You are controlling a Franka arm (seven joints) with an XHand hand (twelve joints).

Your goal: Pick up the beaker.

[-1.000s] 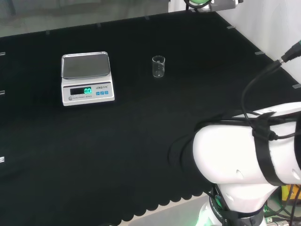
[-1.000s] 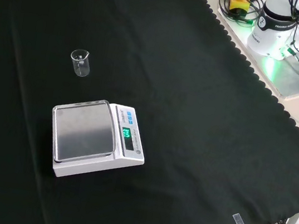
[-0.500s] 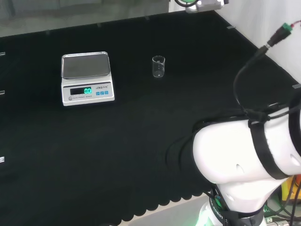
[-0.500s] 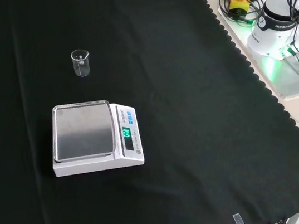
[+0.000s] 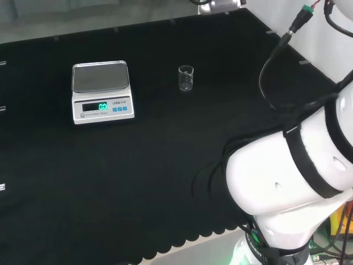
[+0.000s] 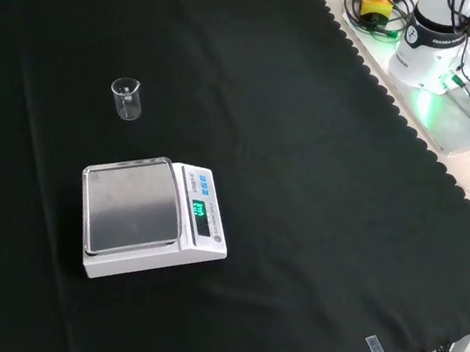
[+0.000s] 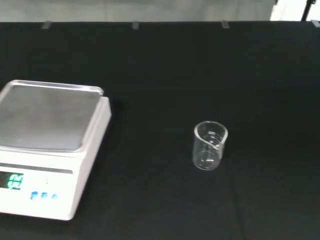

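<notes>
A small clear glass beaker [image 5: 186,78] stands upright on the black cloth, right of the scale in the head view. The front view has the beaker [image 6: 127,99] beyond the scale, toward the upper left. Seen from the wrist, the beaker [image 7: 209,145] is empty and stands apart from the scale, with bare cloth all round it. Nothing touches the beaker.
A white digital scale [image 5: 101,91] with a steel pan and a lit green display sits left of the beaker in the head view; it is also plain as the scale [image 6: 150,219] and the scale [image 7: 48,145]. The arm's white links [image 5: 298,176] fill the head view's right. The arm's base [image 6: 435,42] and cables lie past the cloth's scalloped edge.
In the head view the arm's white link has risen and swung, and its cable has moved up. The beaker and the scale have stayed put.
</notes>
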